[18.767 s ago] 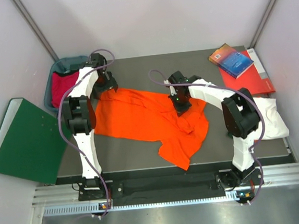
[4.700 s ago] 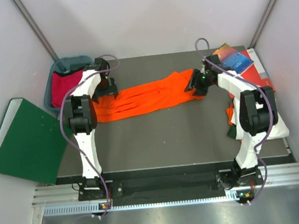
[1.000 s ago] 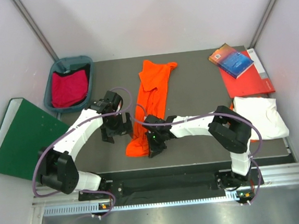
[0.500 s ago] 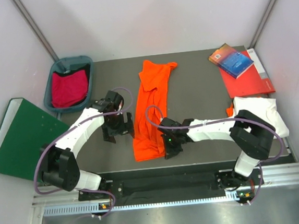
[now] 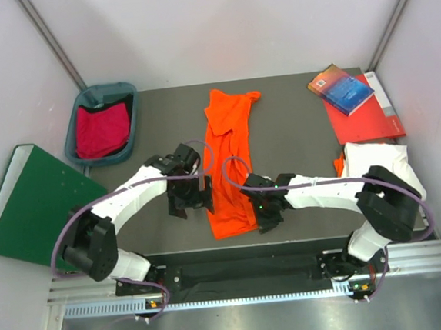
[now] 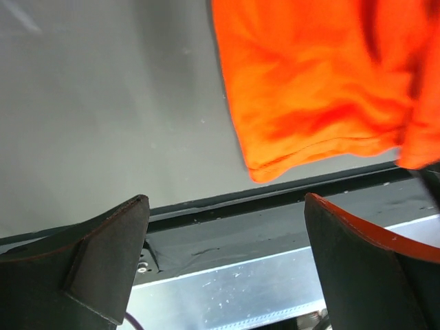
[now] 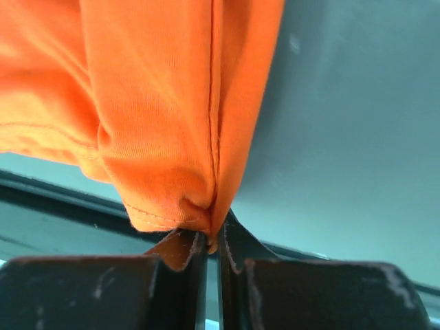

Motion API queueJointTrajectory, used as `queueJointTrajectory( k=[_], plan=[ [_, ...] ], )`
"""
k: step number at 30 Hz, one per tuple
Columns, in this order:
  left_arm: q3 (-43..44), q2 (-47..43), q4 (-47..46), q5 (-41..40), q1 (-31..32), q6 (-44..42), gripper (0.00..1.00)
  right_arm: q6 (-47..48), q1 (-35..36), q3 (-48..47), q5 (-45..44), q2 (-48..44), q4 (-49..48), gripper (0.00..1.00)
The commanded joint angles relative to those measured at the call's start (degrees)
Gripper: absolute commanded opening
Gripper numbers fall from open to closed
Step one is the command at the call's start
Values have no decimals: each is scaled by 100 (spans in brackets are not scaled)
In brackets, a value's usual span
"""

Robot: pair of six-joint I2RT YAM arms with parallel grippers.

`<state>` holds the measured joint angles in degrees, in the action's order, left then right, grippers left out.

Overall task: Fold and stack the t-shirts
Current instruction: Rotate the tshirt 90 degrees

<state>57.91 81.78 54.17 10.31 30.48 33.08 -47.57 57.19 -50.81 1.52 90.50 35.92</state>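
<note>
At the near hem of the orange t-shirt (image 7: 172, 103), the right gripper (image 7: 212, 237) has its fingers pressed together on a small fold of the cloth, and the fabric bunches just above the pinch. The left gripper (image 6: 225, 206) holds nothing: its fingers (image 6: 110, 234) are spread wide above the near part of the table (image 6: 103, 103), with the shirt's hem corner at about 5 o'clock from them and not touching. From above, the shirt lies as a long narrow strip down the middle of the table, running from 12 o'clock to 6 o'clock, its near end between the left gripper at 9 o'clock and the right gripper at 3 o'clock. Farther out, a crimson t-shirt (image 5: 103, 129) sits in a bin (image 5: 102, 88) at 10 o'clock, a white t-shirt (image 5: 383, 170) lies at 3 o'clock, books (image 5: 341, 86) at 2 o'clock, and a green board (image 5: 38, 200) beside the table at 9 o'clock.
</note>
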Motion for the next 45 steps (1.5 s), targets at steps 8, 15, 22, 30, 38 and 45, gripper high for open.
queueJointTrajectory(
  k=[8, 15, 22, 30, 38, 45],
  plan=[
    [-325, 532, -416, -204, 599, 542, 99, -209, 135, 633, 357, -727, 354, 14],
    [-280, 436, -530, -126, 722, 559, 99, -138, 249, -25, -334, -1489, 1408, 71],
    [-307, 462, -750, -28, 933, 717, 99, -411, -14, -106, -979, -2748, 1121, 70],
    [-122, 532, -522, -257, 977, 682, 99, -376, -182, 273, -380, -1791, 178, 38],
    [-175, 383, -495, -327, 977, 770, 99, -288, -199, 18, -723, -1228, 372, 37],
    [-245, 304, -522, -336, 986, 849, 99, -147, -208, 106, -583, -683, -75, 32]
  ],
)
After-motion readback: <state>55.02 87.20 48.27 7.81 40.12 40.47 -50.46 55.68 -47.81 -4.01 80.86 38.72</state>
